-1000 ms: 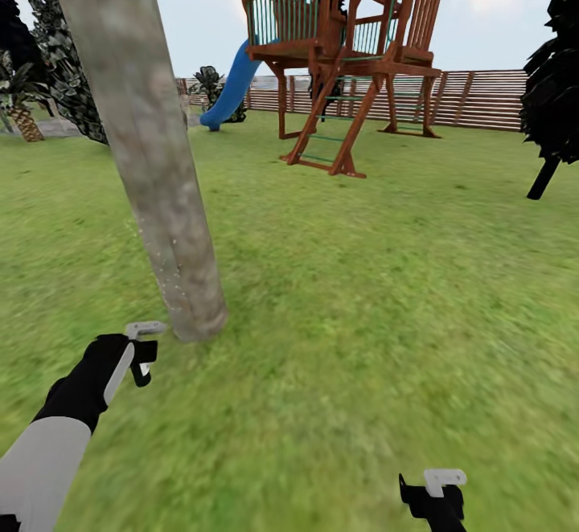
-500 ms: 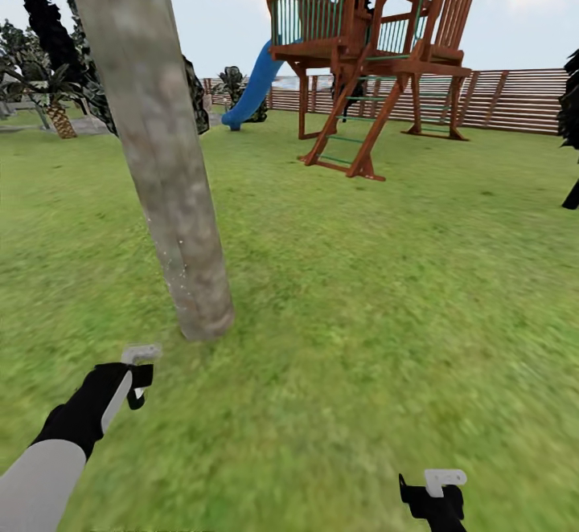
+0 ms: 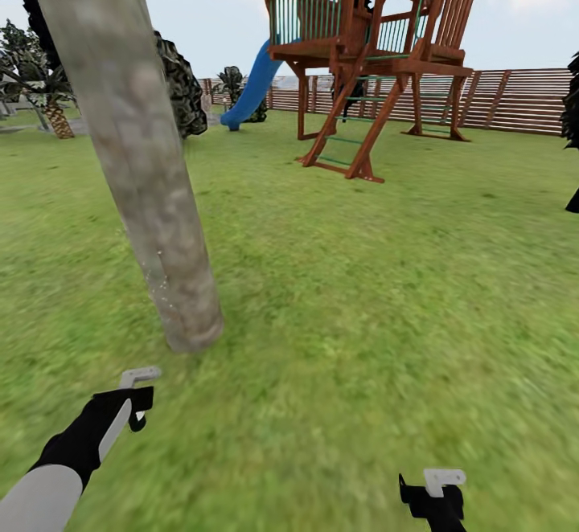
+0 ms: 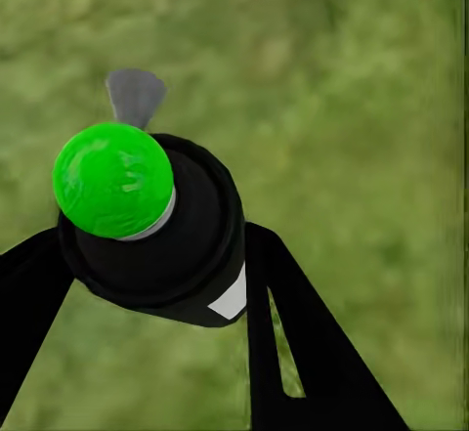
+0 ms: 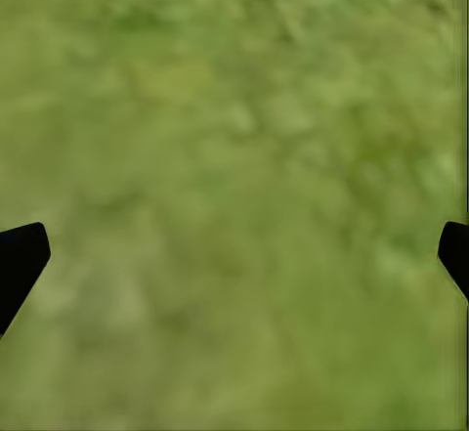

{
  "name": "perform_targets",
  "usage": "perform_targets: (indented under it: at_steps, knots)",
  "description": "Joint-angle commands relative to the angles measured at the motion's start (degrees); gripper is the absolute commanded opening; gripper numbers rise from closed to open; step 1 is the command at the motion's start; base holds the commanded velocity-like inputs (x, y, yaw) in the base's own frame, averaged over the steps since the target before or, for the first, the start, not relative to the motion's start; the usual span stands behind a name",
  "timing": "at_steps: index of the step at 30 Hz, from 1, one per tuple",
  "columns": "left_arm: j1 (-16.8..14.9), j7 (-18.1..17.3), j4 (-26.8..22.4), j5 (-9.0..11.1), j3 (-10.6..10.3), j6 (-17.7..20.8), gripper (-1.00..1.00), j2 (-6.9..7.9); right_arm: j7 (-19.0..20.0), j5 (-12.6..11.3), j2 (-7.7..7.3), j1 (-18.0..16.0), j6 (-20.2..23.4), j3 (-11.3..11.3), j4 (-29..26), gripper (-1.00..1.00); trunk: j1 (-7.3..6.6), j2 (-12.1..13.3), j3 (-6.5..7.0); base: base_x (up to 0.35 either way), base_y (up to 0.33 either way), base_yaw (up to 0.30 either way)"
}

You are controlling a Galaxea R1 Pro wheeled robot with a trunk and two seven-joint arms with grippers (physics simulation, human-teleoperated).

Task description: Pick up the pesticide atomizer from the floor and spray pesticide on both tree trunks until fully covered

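Grass lawn (image 3: 362, 315): mottled tree trunk (image 3: 137, 154) upright. Left gripper (image 4: 147, 284) jaws clamp pesticide atomizer (image 4: 147, 216) near trunk base; right gripper (image 5: 234, 255) jaws wide, empty.

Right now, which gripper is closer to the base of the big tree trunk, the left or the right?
Left. The left gripper, shut on the pesticide atomizer, hangs just short of the tree trunk. The right gripper is open over grass, far off to the trunk's right.

The trunk (image 3: 137, 162) looks smooth and matt, mottled beige-grey like bark. The atomizer (image 4: 151, 226) has a matt black plastic body and a glossy green cap. The playset (image 3: 362, 42) is reddish wood. The grass (image 3: 386, 315) looks rough.
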Motion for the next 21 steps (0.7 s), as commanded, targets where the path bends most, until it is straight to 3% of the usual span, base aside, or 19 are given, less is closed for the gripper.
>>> perform_targets:
  at_steps: [1,11,16,18,19,20,21]
  knots:
    - [0.06,0.38,-0.11,0.66,-0.03,0.27,-1.0,0.01,-0.26,0.61,0.01,-0.05,-0.17,-0.3,0.08,1.0,0.01,-0.02,-0.05,0.242,-0.173,0.0]
    - [0.25,0.31,-0.07,1.02,-0.16,0.21,-1.0,-0.11,-0.35,0.6,0.01,-0.05,-0.19,-0.3,0.08,1.0,0.01,-0.02,-0.05,0.3,-0.072,0.222]
    - [1.11,-0.02,-0.2,0.51,-0.48,0.05,-1.0,-2.83,-0.35,0.55,0.01,-0.05,-0.23,-0.38,0.08,1.0,0.01,-0.02,-0.05,0.254,-0.065,0.104]
    - [1.98,-0.54,-0.3,0.49,-0.76,-2.41,-1.0,-3.3,-0.35,0.54,-0.06,-0.05,-0.25,-0.38,0.08,1.0,0.01,-0.02,-0.05,0.035,-0.018,0.006]
    - [2.22,-1.27,-0.23,0.47,-2.08,-4.14,-1.0,-3.39,-0.35,0.58,-0.07,-0.05,-0.26,-0.38,0.08,1.0,0.01,-0.02,-0.05,0.008,-0.004,0.001]
    - [3.29,-3.45,-0.4,0.37,-5.07,-5.41,-1.0,-3.1,-0.35,0.6,-0.08,-0.05,-0.26,-0.38,0.08,1.0,0.01,-0.02,-0.05,0.001,-0.001,0.0]
    - [4.03,-3.77,-0.29,0.34,-5.27,-6.25,-1.0,-2.9,-0.35,0.6,-0.08,-0.05,-0.26,-0.38,0.08,1.0,0.01,-0.02,-0.05,0.0,0.0,0.0]
